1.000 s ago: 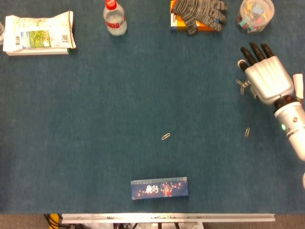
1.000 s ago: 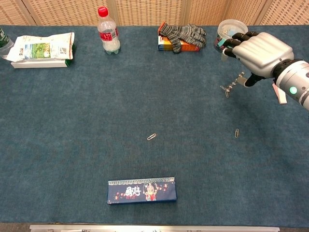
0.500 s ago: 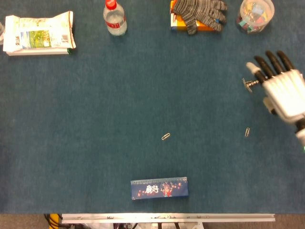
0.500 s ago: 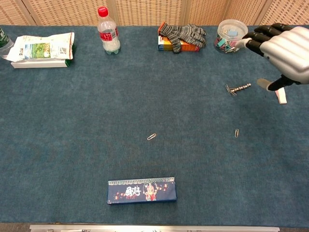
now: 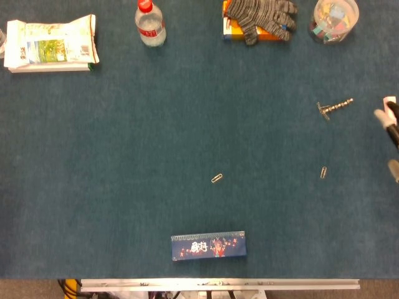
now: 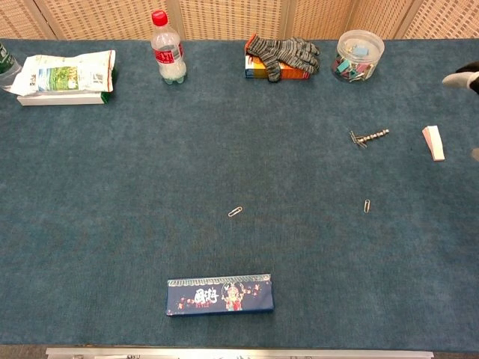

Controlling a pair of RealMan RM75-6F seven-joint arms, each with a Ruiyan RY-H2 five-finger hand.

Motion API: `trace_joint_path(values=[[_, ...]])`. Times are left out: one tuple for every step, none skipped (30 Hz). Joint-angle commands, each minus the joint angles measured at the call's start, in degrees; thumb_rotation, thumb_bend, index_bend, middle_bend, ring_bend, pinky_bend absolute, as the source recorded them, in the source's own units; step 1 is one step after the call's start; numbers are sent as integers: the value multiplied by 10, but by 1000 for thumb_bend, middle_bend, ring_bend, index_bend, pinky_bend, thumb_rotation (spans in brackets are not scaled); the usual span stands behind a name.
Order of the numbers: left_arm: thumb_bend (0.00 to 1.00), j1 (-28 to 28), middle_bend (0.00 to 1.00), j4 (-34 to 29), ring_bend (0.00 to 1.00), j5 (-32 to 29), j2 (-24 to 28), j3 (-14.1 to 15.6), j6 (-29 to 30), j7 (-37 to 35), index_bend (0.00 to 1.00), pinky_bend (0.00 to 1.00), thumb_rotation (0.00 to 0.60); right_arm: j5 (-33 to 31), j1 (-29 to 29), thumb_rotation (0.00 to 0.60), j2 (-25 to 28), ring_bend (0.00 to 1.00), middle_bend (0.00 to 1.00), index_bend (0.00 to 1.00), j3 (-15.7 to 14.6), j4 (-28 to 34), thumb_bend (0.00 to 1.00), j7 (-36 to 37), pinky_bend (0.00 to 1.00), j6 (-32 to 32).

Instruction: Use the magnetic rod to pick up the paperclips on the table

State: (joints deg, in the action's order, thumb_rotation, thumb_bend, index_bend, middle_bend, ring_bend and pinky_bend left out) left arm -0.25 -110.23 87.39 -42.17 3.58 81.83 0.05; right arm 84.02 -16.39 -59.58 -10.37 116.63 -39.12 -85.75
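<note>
The magnetic rod lies on the blue table cloth at the right, with a paperclip or two stuck to its left end. One loose paperclip lies mid-table. Another paperclip lies below the rod. Only the fingertips of my right hand show at the right edge; they are spread, hold nothing and are well clear of the rod. My left hand is out of both views.
A blue box lies near the front edge. Along the back stand a snack bag, a water bottle, gloves on an orange box and a jar of clips. A small white block lies right of the rod.
My right hand let go of the rod, which now lies on the cloth, and drew away to the right until only its fingertips show.
</note>
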Motion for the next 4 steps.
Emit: trace_joint_path(values=[[185, 6, 156, -7, 0, -1, 4, 4, 5, 13, 521, 67, 600, 19, 18, 600, 15, 3, 119, 131, -7, 4, 270, 15, 92, -10], [185, 7, 156, -8, 0, -2, 4, 5, 6, 17, 521, 67, 600, 22, 22, 600, 17, 3, 119, 133, -7, 3, 270, 19, 92, -10], [186, 8, 156, -10, 0, -3, 5, 7, 6, 23, 521, 67, 600, 25, 25, 600, 20, 3, 119, 136, -7, 2, 270, 24, 92, -9], [186, 10, 156, -13, 0, -5, 5, 8, 6, 34, 521, 68, 600, 28, 27, 600, 22, 3, 119, 138, -6, 0, 270, 31, 92, -8]])
